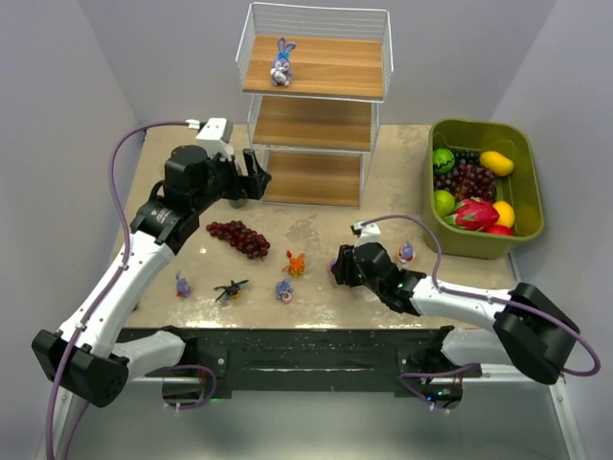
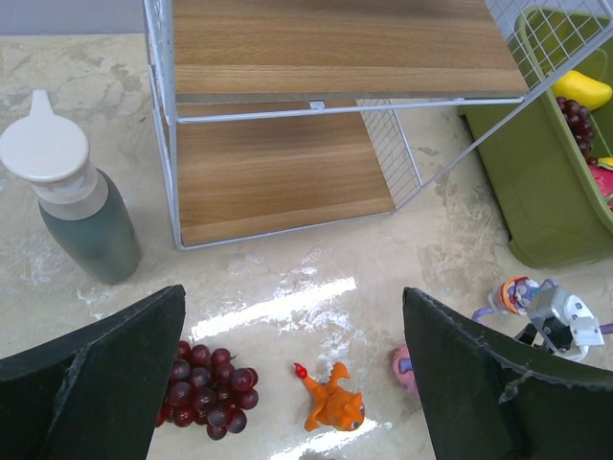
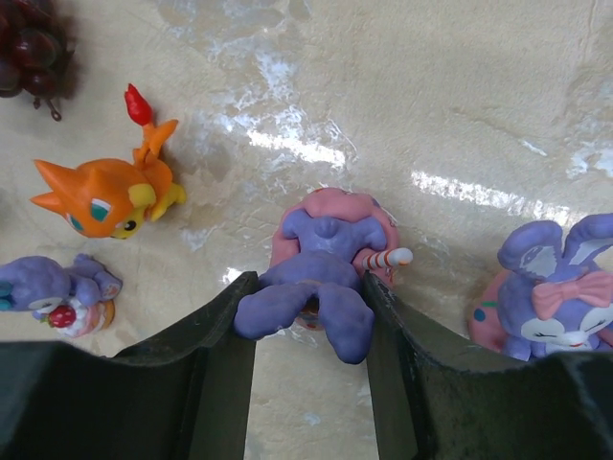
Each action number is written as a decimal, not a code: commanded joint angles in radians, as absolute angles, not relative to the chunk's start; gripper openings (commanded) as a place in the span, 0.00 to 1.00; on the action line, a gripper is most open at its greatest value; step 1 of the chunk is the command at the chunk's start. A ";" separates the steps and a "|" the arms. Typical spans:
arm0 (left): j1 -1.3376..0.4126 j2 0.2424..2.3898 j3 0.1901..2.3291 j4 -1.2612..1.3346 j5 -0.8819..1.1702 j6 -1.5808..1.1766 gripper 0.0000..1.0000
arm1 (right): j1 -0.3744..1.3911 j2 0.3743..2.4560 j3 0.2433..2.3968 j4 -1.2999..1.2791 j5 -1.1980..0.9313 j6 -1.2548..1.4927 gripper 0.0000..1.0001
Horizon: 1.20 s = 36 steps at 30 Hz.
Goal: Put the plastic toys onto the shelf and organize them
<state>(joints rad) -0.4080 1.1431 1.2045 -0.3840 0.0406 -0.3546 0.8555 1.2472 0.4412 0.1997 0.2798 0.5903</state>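
The right gripper (image 3: 306,287) holds with its fingers both sides of a purple bunny (image 3: 319,238) lying on the table (image 3: 460,86). A second bunny (image 3: 551,297) sits just beside it on the right, and the tabletop ahead is free. The left gripper (image 2: 292,302) hangs wide open before the shelf (image 2: 335,38).

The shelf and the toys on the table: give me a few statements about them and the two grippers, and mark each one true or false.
1. A bunny toy stands on the top board of the shelf. True.
2. The orange toy sits on the shelf's bottom board. False: it is on the table, in front of the shelf.
3. The right gripper has its fingers on either side of a purple toy on the table. True.
4. The left gripper is shut on the bottle. False: it is open and holds nothing; the bottle stands on the table beside the shelf.
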 commanded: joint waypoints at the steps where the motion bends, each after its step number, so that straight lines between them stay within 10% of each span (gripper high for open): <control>1: -0.405 1.131 1.252 -0.374 0.011 -0.333 1.00 | 0.857 1.155 0.633 0.016 0.311 0.563 0.00; 21: -0.403 1.143 1.292 -0.511 -0.123 -0.334 1.00 | 0.854 1.406 1.771 -0.807 0.307 0.334 0.00; 36: -0.403 1.180 1.310 -0.511 -0.097 -0.348 1.00 | 0.792 1.733 2.419 -0.850 0.410 0.244 0.00</control>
